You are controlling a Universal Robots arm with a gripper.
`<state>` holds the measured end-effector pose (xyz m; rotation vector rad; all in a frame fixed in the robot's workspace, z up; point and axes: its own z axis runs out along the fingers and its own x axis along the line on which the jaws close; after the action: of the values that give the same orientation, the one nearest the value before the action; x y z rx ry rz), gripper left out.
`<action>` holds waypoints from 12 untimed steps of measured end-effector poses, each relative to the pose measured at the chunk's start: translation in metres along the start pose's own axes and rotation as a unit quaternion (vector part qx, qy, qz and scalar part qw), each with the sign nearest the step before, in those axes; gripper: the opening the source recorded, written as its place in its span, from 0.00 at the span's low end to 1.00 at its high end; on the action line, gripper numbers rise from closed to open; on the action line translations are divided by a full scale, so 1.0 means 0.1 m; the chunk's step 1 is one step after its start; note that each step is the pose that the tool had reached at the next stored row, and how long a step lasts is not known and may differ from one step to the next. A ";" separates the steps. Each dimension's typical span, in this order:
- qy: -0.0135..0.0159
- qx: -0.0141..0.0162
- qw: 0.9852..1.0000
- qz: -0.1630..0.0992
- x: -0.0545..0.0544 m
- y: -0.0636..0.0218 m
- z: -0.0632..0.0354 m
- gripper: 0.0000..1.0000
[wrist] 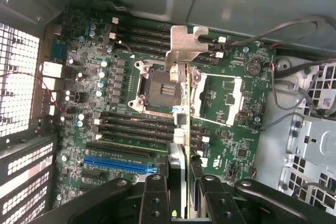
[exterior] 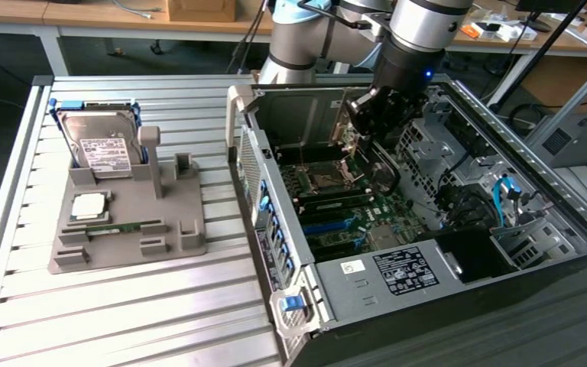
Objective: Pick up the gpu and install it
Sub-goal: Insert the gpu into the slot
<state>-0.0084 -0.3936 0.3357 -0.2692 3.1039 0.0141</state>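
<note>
Exterior view.
- Arm: enters at 12 o'clock and bends steeply down, its wrist inside the open computer case.
- Pincer: points downward over the motherboard, between 1 and 2 o'clock of the frame's centre.
- Gpu: thin dark card hanging from the pincer, inside the case, close above the board. Whether it touches the board cannot be told.
- Power supply: labelled box at 5 o'clock of the case.
- Table: slatted metal, carrying the case and a grey holder at 9 o'clock.
- Hard drive: stands upright at the holder's far end.
- Square chip and green memory stick: lie flat in the holder, nearer the camera than the drive.

Wrist view.
- Pincer: clenched on the gpu, one black finger on each face of the card.
- Gpu: seen edge-on as a thin line running away from the fingers, ending in its silver bracket.
- Motherboard: lies below the card.
- Empty processor socket: just beside the card's line.
- Blue slot: near the finger on the socket's side, apart from the card.
</note>
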 end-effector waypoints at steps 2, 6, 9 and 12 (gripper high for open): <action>0.000 0.000 1.000 -0.004 0.00 0.000 0.000 0.27; 0.000 0.000 1.000 -0.012 0.00 0.000 0.000 0.27; 0.000 -0.001 1.000 -0.019 0.00 0.000 0.000 0.27; 0.000 -0.001 1.000 -0.025 0.00 0.000 0.000 0.27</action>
<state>-0.0084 -0.3936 0.3357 -0.3459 3.0965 0.0150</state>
